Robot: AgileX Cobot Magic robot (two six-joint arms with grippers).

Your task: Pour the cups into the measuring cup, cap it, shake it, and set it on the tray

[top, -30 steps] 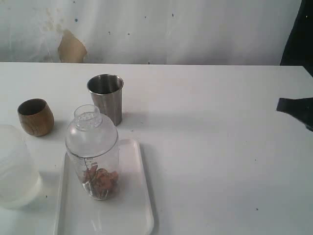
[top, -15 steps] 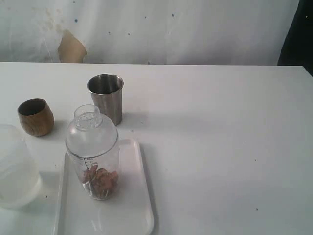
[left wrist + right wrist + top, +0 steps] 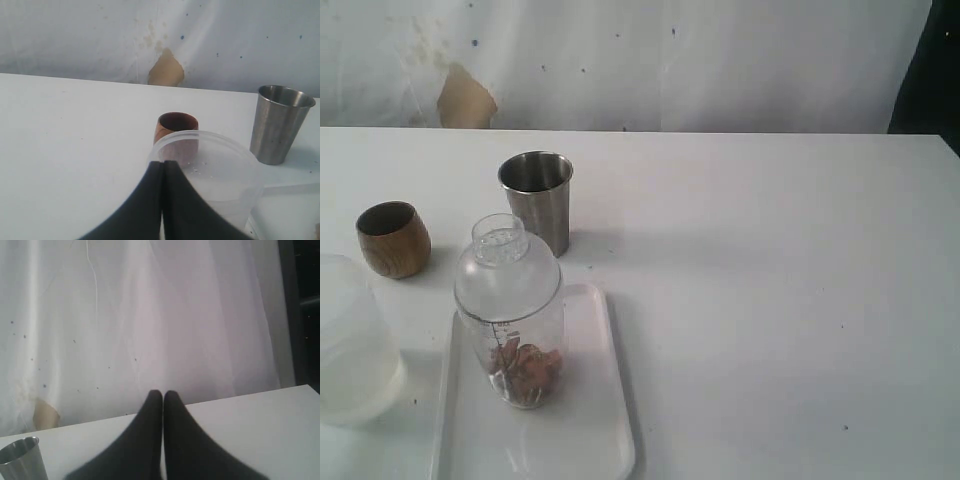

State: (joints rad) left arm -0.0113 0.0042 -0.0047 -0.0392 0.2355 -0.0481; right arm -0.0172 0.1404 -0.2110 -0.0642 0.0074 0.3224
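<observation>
Measuring cup (image 3: 510, 345) is standing upright on the white tray (image 3: 595, 440), near the tray's far left part. The clear dome cap (image 3: 507, 272) is sitting on top of it, with its little round knob pointing up. Some brown bits (image 3: 525, 368) are lying at the bottom inside the measuring cup. The tray is lying flat on the white table (image 3: 770, 300).

Just behind the tray, the shiny steel tumbler (image 3: 537, 200) is standing upright on the table with its mouth facing up. The small brown wooden cup (image 3: 393, 240) is standing to the left of the tumbler, apart from it. A frosted plastic container (image 3: 350, 345) is sitting just beside the tray on the left, in front of the wooden cup.

The left tool (image 3: 163, 162) is hanging by the frosted container's rim. Its two black fingers are pressing together and holding nothing. I cannot tell if it is touching the rim. The right tool (image 3: 163, 392) is hanging above the table, well apart from the tray. Its two black fingers are pressing together too, and they are holding nothing.

A white sheet (image 3: 720, 60) with a tan patch (image 3: 467, 97) is hanging behind the table.
</observation>
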